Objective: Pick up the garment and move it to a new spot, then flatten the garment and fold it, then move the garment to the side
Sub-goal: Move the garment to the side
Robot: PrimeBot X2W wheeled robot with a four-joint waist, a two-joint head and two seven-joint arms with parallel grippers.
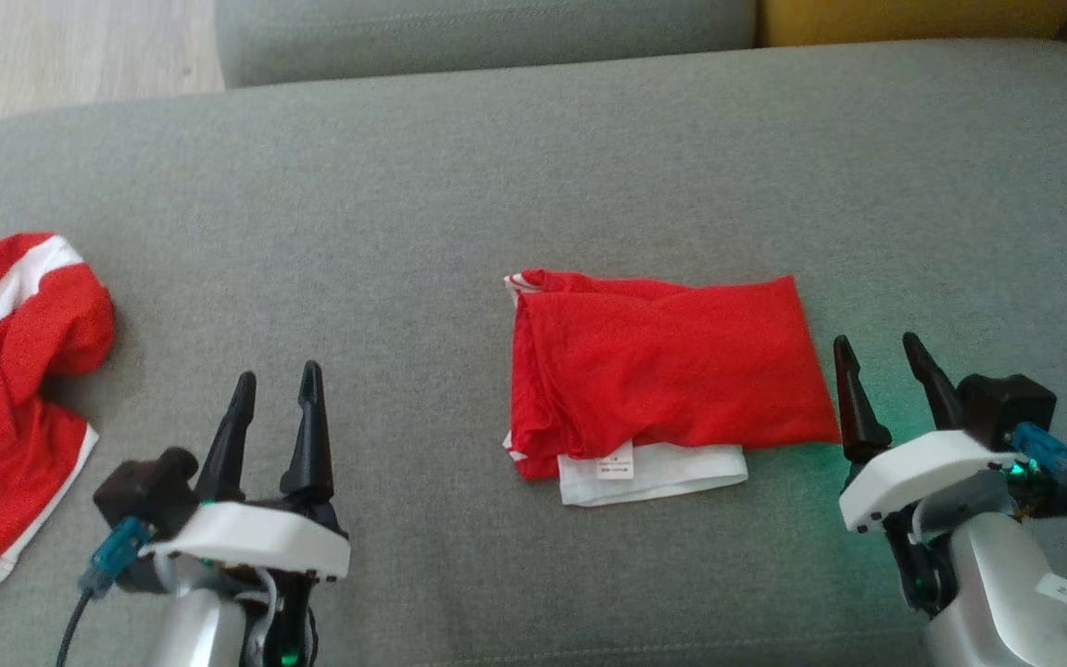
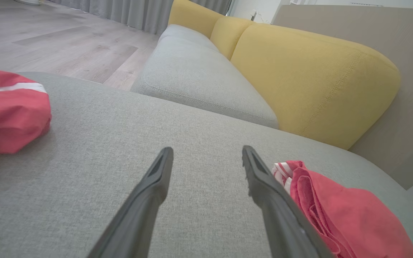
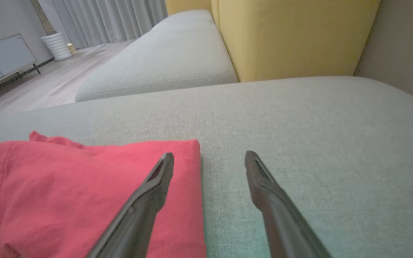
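The left gripper (image 1: 278, 374) stands spread, its two fingers well apart and holding nothing. It points over bare grey cushion (image 1: 533, 167) at the lower left of the head view. The right gripper (image 1: 875, 341) is spread just as wide and is also empty, at the lower right, with a green glow on the fabric beside its base. Between the two lies the garment (image 1: 672, 371), red and folded into a rough rectangle, flat on the cushion a little right of the middle. Its right edge lies just beside the right gripper's inner finger, and I cannot tell whether they touch. In the right wrist view that finger crosses the garment's right part, while the other finger lies over bare cushion. In the left wrist view the garment's bunched left edge, with red and white stripes, shows past the left gripper's right finger. A white band (image 1: 654, 474) sticks out from under the garment's near edge, and on it is a small label (image 1: 617, 460) whose print is too small to read. Well off to the left, near the cushion's edge, lies a crumpled cloth (image 1: 15, 389), red with white stripes, apart from the left gripper. Beyond the cushion stands a second grey seat (image 2: 199, 75) with a yellow backrest (image 2: 314, 79). Past these are a pale wood floor (image 2: 66, 43), grey curtains (image 3: 109, 18), a low cabinet (image 3: 2, 57) and a white ribbed pot (image 3: 57, 44).
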